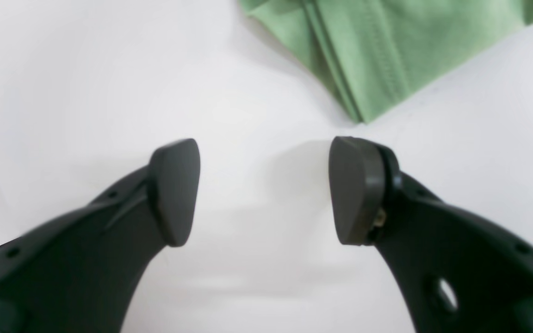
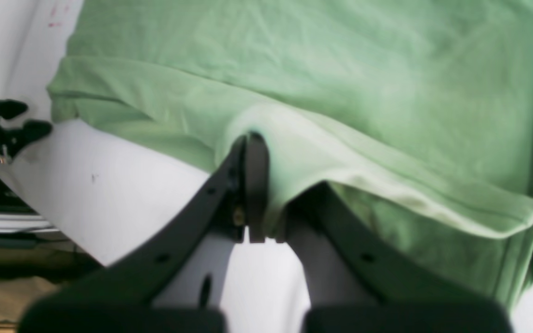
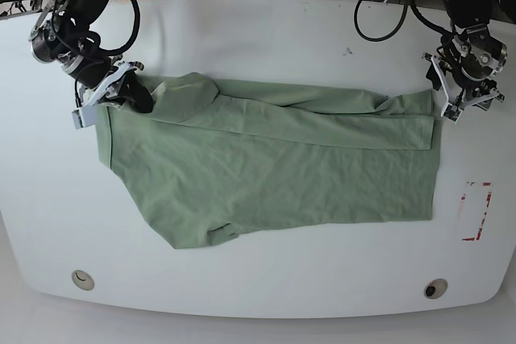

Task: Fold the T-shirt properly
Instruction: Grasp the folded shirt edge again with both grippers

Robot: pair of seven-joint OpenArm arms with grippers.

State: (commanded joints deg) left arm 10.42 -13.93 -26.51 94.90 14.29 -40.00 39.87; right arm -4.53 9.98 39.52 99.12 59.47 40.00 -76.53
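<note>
Pinching T-shirt (image 2: 322, 69): right hand (image 2: 266, 194).

Left hand (image 1: 264, 192) gapes wide; right hand (image 2: 266, 185) is clamped tight.

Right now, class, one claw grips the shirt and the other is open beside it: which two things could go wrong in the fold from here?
1. The right claw pinches only a small bunch of the T-shirt at its edge; the soft knit may slip out when pulled.
2. The left claw is open over the bare table, just off the shirt's corner. With one end unheld, the fold could drag crooked or wrinkle.
</note>
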